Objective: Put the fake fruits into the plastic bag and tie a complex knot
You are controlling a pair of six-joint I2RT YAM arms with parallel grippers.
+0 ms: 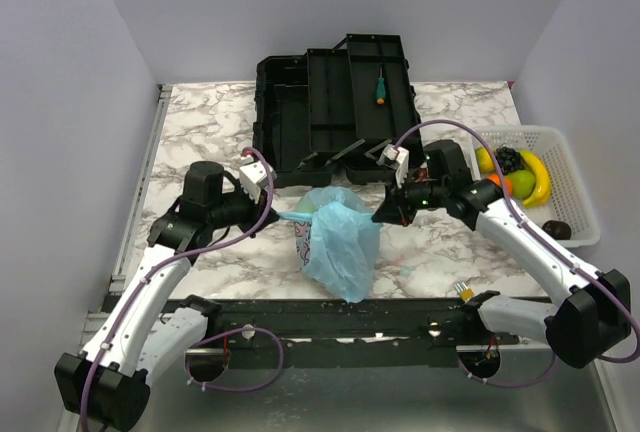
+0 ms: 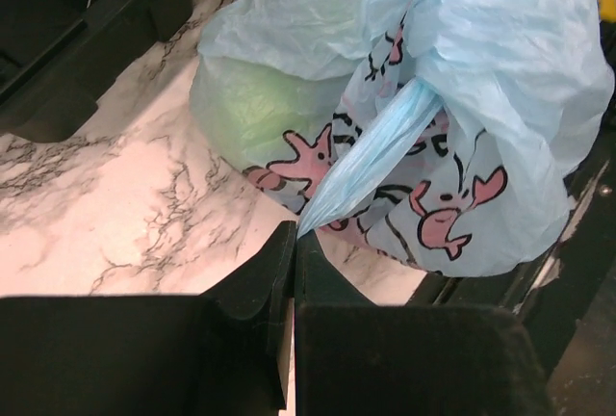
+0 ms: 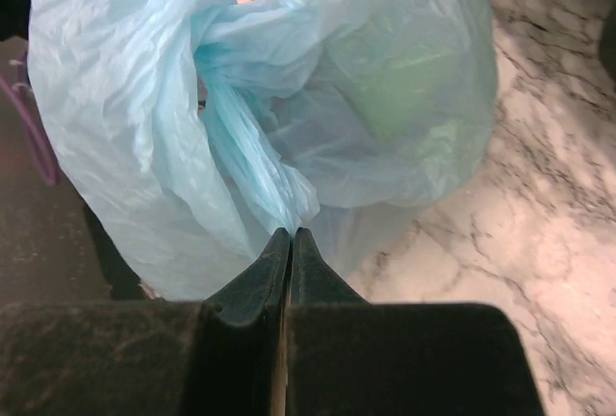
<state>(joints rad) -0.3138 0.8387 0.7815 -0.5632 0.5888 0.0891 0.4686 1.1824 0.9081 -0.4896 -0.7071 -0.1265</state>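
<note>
Left gripper (image 2: 294,235) sits nearest the lens in its wrist view; jaws pressed together on the tip of a twisted blue tail (image 2: 371,161) of the bag (image 2: 500,89); that tail climbs up and right from the jaws to the bag's gathered mouth. Right gripper (image 3: 290,235) likewise closed, pinching a second tail (image 3: 245,156) that runs up from its jaws to the same gather. Tails: two, one per gripper.

Bag rests on the table (image 1: 200,122), centre, toward the near edge, directly between the two grippers; left gripper at its left shoulder, right gripper at its right; both hold plastic, neither arm the nearer. Long axis of the two tails runs left to right across the bag top; judgement: the next move turns on that line, as the tails must cross or draw apart along it to set a knot. Whether a knot sits at the gather, cannot tell.

Counts: bag, one; green fruit (image 2: 250,108) showing through the plastic, one; any others inside hidden. Basket (image 1: 585,192), one, well right of the bag, about six fruits (image 1: 540,177) in it; filling looks incomplete. Toolbox (image 1: 330,102), one, open, behind the bag; screwdriver (image 1: 380,85), one, lying in it.
</note>
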